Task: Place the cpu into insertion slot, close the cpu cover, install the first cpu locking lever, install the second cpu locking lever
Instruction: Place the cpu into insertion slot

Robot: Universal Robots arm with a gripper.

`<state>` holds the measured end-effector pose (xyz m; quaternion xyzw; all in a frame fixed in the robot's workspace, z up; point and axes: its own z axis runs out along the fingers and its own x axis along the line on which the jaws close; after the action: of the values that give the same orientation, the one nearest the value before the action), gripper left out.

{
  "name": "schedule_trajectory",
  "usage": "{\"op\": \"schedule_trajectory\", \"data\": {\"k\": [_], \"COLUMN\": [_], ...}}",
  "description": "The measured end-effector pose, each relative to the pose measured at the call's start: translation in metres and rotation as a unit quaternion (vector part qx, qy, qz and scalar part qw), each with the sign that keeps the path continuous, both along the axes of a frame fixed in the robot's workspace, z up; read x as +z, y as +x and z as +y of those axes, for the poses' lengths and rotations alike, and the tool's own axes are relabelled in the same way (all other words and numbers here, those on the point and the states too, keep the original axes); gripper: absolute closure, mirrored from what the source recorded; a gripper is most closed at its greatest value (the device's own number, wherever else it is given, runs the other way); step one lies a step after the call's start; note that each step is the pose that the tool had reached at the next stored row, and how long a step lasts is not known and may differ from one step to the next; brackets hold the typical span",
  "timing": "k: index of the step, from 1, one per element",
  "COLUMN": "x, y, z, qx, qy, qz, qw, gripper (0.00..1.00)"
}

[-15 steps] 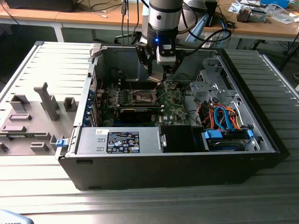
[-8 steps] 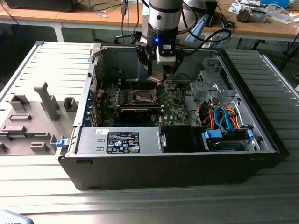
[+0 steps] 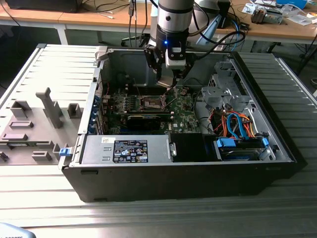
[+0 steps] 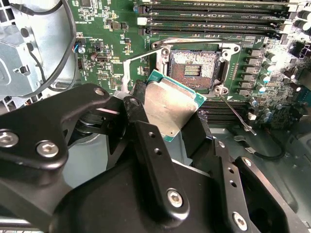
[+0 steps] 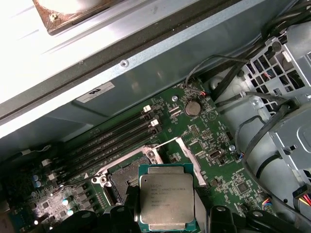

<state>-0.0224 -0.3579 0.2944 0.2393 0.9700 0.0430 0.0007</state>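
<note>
My gripper point(image 3: 168, 79) hangs inside the open computer case, shut on the cpu point(image 3: 166, 83). The cpu point(image 4: 167, 104) is a flat square chip with a grey metal face and a green edge, clamped between the black fingers point(image 4: 138, 111). It is held above the board, just beside the insertion slot point(image 4: 194, 65) and apart from it. The slot point(image 5: 127, 179) lies bare with its dark contact field showing. The silvery cpu cover point(image 4: 138, 65) stands swung open at the slot's side. In the first wrist view the cpu point(image 5: 166, 198) partly overlaps the cover point(image 5: 187, 155). A thin wire locking lever point(image 4: 237, 116) sticks out, unlatched.
Long memory slots point(image 4: 214, 22) run beside the socket. In the exterior view the case's rear wall point(image 3: 133, 62) is close behind the arm, a drive cage point(image 3: 220, 91) and blue and orange cables point(image 3: 235, 126) are on the right, and the power supply point(image 3: 129, 148) is in front.
</note>
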Motion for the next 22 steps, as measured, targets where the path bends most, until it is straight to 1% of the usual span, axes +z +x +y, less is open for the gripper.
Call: {"op": "schedule_trajectory", "data": {"k": [22], "x": [0.0], "y": [0.0], "z": [-0.0005], "qx": [-0.013], "qy": [0.0], "qz": [0.0], "qw": [0.99991], "gripper": [0.46]}}
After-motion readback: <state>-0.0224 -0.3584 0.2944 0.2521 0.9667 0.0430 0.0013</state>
